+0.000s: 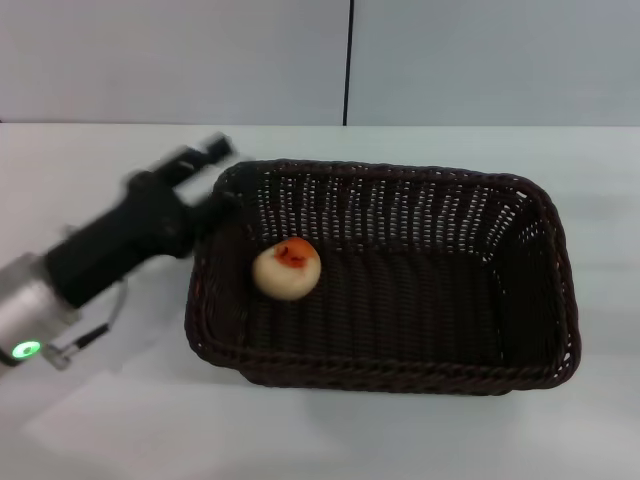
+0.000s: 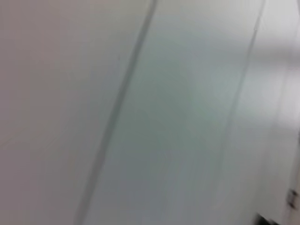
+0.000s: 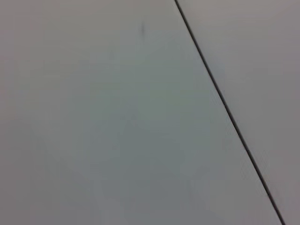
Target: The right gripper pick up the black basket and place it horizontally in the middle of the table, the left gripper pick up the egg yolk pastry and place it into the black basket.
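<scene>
Only the head view shows the work. The basket [image 1: 385, 280] lies lengthwise across the middle of the table [image 1: 120, 430], filling the centre and right of the frame, and the pastry [image 1: 287, 268] sits inside it on the woven floor near its left end, orange-red patch facing up. The left gripper [image 1: 205, 155] shows in the upper left part of that frame, just outside the basket's left rim near its far corner, on a black arm that slants down to the lower left edge, where a grey-white segment carries a small green light [image 1: 25, 350]. The gripper is smeared by blur, so how far its fingers are spread cannot be told; nothing is seen in its grasp, and the pastry lies apart from it. The left wrist view shows none of this, only a pale blurred surface crossed by a soft dark line [image 2: 117, 112], with a small dark shape at the lower right corner. The right wrist view likewise gives only a plain grey surface with one thin dark seam [image 3: 225, 108] running diagonally. The right gripper appears in none of the three views.
</scene>
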Action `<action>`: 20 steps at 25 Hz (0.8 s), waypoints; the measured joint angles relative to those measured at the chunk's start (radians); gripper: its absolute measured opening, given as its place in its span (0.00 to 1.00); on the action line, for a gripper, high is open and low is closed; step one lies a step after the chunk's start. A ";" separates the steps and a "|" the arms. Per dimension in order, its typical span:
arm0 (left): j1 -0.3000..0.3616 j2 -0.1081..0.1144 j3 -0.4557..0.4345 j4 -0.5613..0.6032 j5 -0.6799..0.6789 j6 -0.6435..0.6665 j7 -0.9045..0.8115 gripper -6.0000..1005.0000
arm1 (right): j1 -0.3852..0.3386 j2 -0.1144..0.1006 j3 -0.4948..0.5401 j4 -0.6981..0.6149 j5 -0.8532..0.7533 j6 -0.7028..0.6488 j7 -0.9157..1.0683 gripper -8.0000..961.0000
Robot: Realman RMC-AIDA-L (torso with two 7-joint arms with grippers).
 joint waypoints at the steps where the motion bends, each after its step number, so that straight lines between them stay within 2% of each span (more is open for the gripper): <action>1: 0.015 0.000 -0.040 0.000 0.000 0.017 0.023 0.44 | 0.000 0.000 0.007 0.002 0.000 -0.008 0.000 0.35; 3: 0.052 0.001 -0.135 0.000 -0.001 0.048 0.071 0.52 | -0.001 0.001 0.027 0.011 0.001 -0.023 0.000 0.35; 4: 0.089 0.001 -0.237 0.000 -0.001 0.064 0.106 0.56 | -0.006 0.001 0.062 0.023 0.002 -0.038 0.000 0.35; 5: 0.089 0.001 -0.237 0.000 -0.001 0.064 0.106 0.59 | -0.006 0.001 0.062 0.023 0.002 -0.038 0.000 0.35; 8: 0.154 0.001 -0.431 -0.008 -0.001 0.069 0.162 0.71 | -0.013 0.002 0.131 0.048 0.002 -0.060 0.001 0.35; 9: 0.186 -0.001 -0.542 -0.022 -0.001 0.069 0.193 0.74 | -0.019 0.002 0.178 0.064 0.002 -0.071 0.001 0.35; 10: 0.186 -0.001 -0.542 -0.022 -0.001 0.069 0.193 0.78 | -0.019 0.002 0.178 0.064 0.002 -0.071 0.001 0.35; 12: 0.223 -0.001 -0.654 -0.050 -0.001 0.069 0.223 0.86 | -0.026 0.002 0.223 0.078 0.002 -0.078 0.001 0.35; 14: 0.254 0.000 -0.742 -0.072 -0.001 0.070 0.247 0.85 | -0.036 0.002 0.272 0.094 0.002 -0.082 0.002 0.35; 20: 0.268 0.000 -0.798 -0.071 -0.001 0.072 0.253 0.85 | -0.045 0.002 0.311 0.101 0.002 -0.082 0.003 0.35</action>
